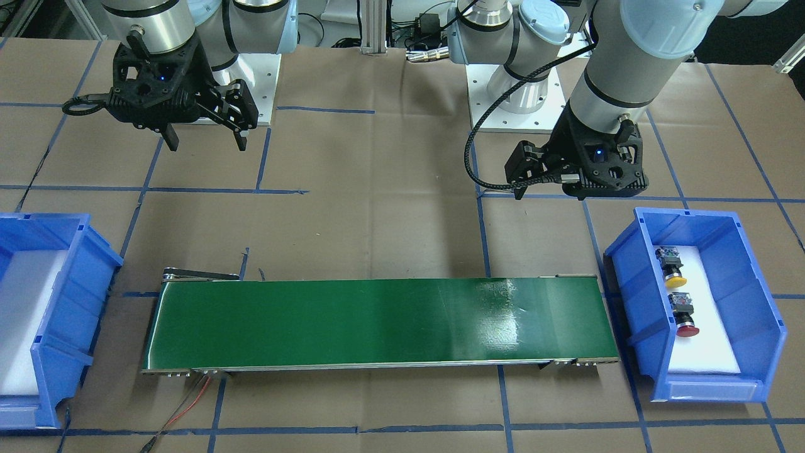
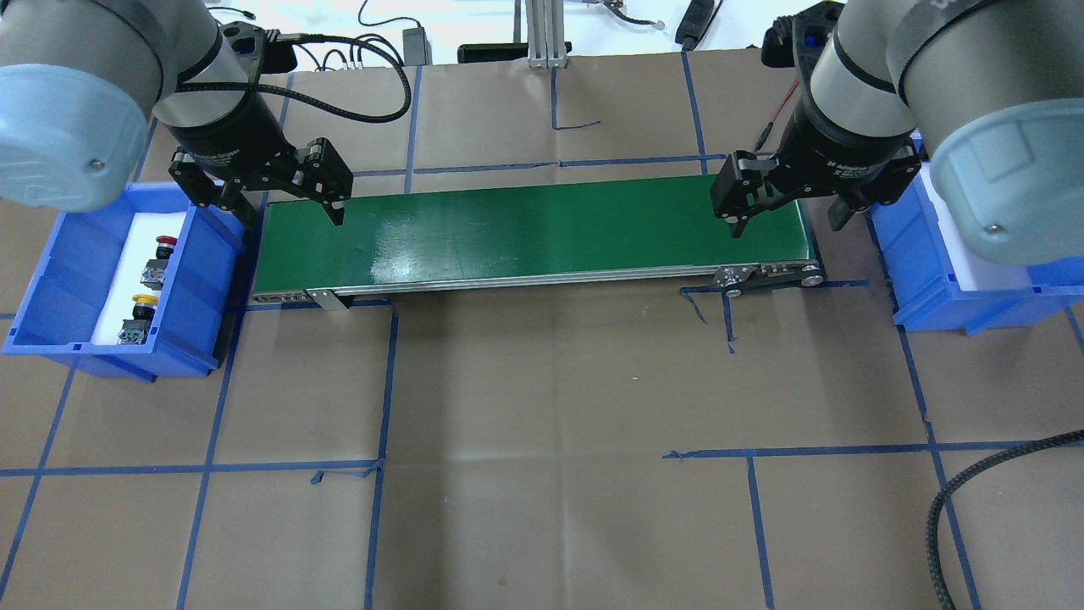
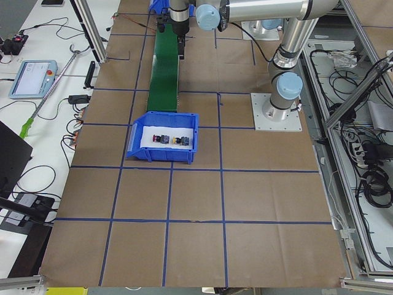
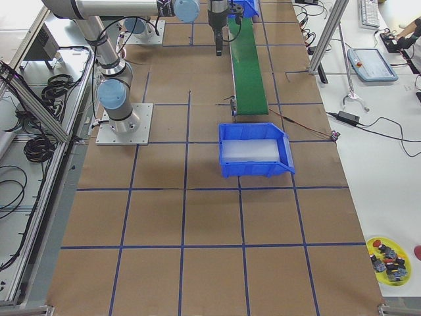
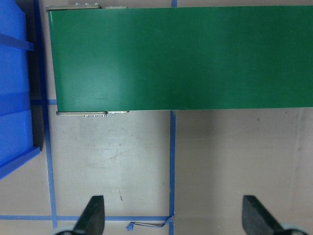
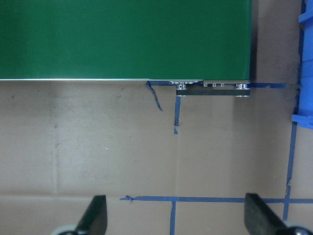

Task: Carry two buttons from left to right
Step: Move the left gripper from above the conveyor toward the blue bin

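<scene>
In the left bin (image 1: 755, 277), on a white pad (image 1: 707, 346): yellow button (image 1: 671, 267) and red button (image 1: 684, 316). Lying on their sides in one line, near each other but not touching, caps pointing away from the robot. Yellow on the robot's side, red on the far side. Not gripped or touched by either gripper.

Over the brown table (image 1: 377, 214), on the robot's side of the green belt (image 1: 377, 324) and by its left end: left gripper (image 2: 290, 210). Fingers wide apart, pointing down, holding nothing, well clear of the surface. Just beside the left bin's near corner, not over the white pad.

By the belt's other end, likewise on the robot's side: right gripper (image 1: 206, 143). Fingers spread wide too, nothing between them, hanging above bare paper. Close to the right bin (image 1: 69, 296), not above it. Inside that bin, a second pad (image 1: 25, 314), white as well.

Between the two bins, lengthwise: the belt, with a shiny glare patch in its left half. Blue tape lines in a grid across the table. Red and black wires (image 1: 188, 406) trailing from the belt's right end on the operators' side.
</scene>
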`<move>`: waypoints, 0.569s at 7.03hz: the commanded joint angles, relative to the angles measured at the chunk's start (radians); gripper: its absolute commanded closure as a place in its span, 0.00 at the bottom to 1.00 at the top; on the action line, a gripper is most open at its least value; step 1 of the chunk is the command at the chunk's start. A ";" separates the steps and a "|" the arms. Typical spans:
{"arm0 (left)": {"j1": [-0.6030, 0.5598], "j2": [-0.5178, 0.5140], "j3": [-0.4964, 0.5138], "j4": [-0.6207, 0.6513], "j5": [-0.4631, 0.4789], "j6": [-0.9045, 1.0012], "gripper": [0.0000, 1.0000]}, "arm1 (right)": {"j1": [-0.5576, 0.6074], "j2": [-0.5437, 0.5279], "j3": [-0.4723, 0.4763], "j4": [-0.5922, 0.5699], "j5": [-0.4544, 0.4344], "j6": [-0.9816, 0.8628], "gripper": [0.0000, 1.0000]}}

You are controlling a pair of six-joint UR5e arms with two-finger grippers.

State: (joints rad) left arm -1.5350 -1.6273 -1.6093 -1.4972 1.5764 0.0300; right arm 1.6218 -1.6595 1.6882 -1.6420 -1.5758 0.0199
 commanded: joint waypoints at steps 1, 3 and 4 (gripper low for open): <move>0.038 -0.002 0.005 0.000 -0.001 0.022 0.00 | 0.000 0.000 -0.002 0.014 -0.001 0.000 0.00; 0.180 0.003 -0.009 0.000 -0.001 0.257 0.00 | 0.001 0.003 -0.010 0.014 -0.006 0.000 0.00; 0.278 0.003 -0.011 -0.002 0.002 0.374 0.00 | 0.001 0.003 -0.012 0.013 -0.006 0.000 0.00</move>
State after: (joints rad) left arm -1.3651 -1.6258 -1.6144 -1.4975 1.5764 0.2627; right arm 1.6222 -1.6575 1.6794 -1.6284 -1.5800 0.0199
